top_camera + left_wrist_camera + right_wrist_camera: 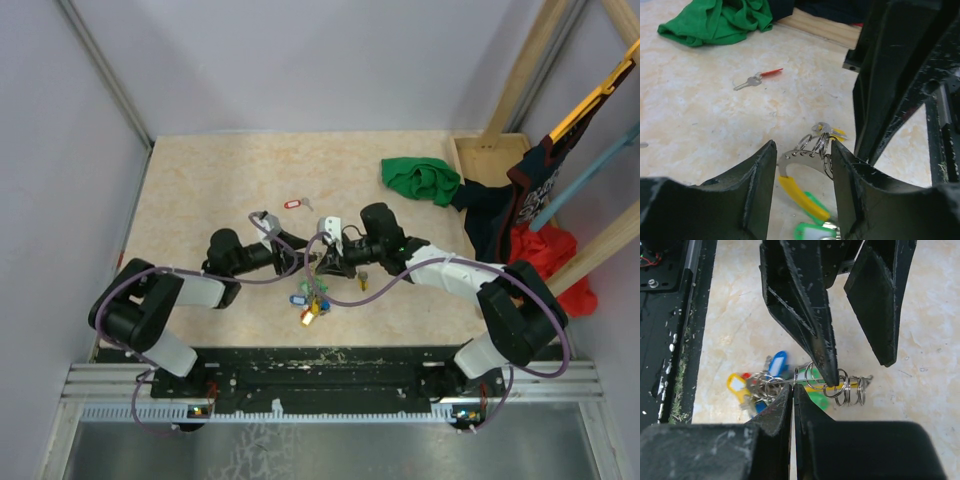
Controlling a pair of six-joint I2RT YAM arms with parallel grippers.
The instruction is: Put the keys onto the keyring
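The keyring (311,300) hangs between the two grippers at the table's middle, its blue, green and yellow tags drooping to the table. My right gripper (793,387) is shut on the ring's thin wire (802,381). Several small split rings (847,390) are threaded on the wire just past it. My left gripper (803,145) is open around the ring's curved end (790,162), its right finger (840,160) touching the split rings. A small loose key (829,130) with a yellow part lies on the table just beyond, and it also shows in the top view as a yellowish key (363,282).
A slim red-headed key (757,79) lies further out, behind the grippers. A green cloth (420,178), a wooden tray (490,155) and dark and red clothes (540,230) fill the back right.
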